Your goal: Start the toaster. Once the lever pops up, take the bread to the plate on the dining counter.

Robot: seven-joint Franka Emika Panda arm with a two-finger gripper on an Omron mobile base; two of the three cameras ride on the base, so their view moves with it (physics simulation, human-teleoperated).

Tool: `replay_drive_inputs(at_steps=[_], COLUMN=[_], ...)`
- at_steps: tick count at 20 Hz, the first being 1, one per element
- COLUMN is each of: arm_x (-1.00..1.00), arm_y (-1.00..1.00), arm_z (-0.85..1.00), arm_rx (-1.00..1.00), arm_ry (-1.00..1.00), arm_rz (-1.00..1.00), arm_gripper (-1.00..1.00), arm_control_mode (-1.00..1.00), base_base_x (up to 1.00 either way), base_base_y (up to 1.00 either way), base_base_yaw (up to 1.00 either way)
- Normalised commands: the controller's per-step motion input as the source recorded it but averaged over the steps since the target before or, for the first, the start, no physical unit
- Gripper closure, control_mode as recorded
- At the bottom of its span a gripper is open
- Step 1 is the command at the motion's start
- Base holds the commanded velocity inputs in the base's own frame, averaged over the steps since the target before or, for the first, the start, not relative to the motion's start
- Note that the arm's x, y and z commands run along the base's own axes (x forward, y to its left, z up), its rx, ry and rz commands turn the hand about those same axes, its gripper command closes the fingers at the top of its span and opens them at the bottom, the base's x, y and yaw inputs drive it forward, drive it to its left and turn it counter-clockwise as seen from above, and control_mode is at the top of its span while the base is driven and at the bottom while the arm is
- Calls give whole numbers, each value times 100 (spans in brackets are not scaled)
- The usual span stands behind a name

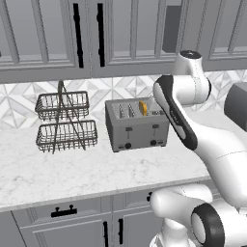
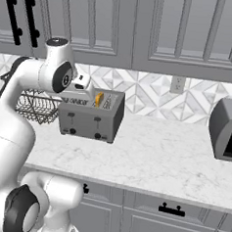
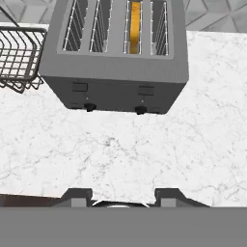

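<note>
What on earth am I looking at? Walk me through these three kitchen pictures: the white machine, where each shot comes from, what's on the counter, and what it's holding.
The white machine is a robot arm on a driving base, in a rendered kitchen. Two pictures come from cameras on the base, behind the arm to its left and its right. The third looks along the hand itself; the two dark tips at its bottom belong to the end effector, which stands apart from everything and holds nothing.

On the marble worktop sits a grey four-slot toaster with one slice of bread standing in a slot. Beside it stands a two-tier wire basket rack. In the right base view, a dark boxy appliance sits at the far right of the counter.
</note>
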Motion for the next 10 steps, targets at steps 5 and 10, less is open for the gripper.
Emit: replay_drive_inputs(at_steps=[5, 10], arm_x=[-4, -14], arm_y=[0, 0], arm_z=[-5, -6], arm_rx=[0, 0], arm_ry=[-2, -26], arm_rz=[0, 0], arm_gripper=[-100, -100], arm_control_mode=[-100, -100], base_base_x=[0, 0], base_base_y=[0, 0], base_base_yaw=[0, 0])
